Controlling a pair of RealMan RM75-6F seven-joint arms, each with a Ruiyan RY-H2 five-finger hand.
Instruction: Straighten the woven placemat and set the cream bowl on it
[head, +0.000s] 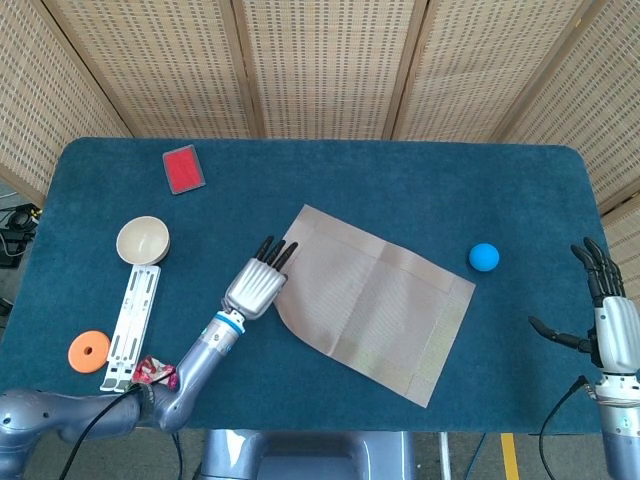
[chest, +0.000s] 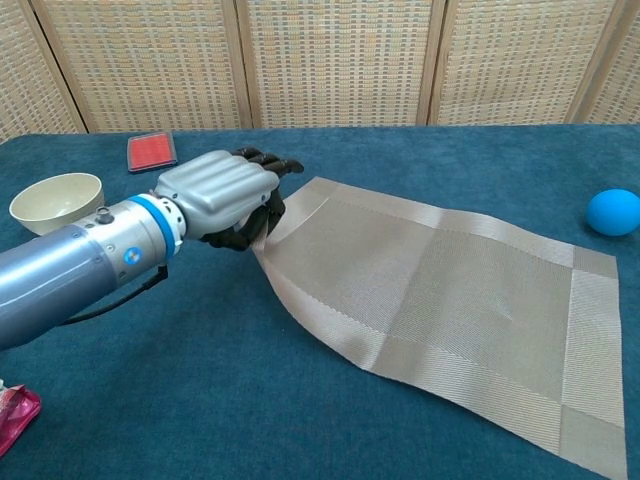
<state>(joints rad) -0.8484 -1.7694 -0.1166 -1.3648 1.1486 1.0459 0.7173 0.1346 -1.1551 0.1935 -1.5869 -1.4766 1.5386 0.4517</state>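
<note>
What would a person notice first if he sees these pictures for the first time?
The eye goes first to the large woven placemat lying askew in the middle of the blue table, with the left hand gripping its left edge, which is lifted and curled. Next come the small bright things: the blue ball just right of the mat, the red card at the far left, and the cream bowl at the left, apart from the mat.
</note>
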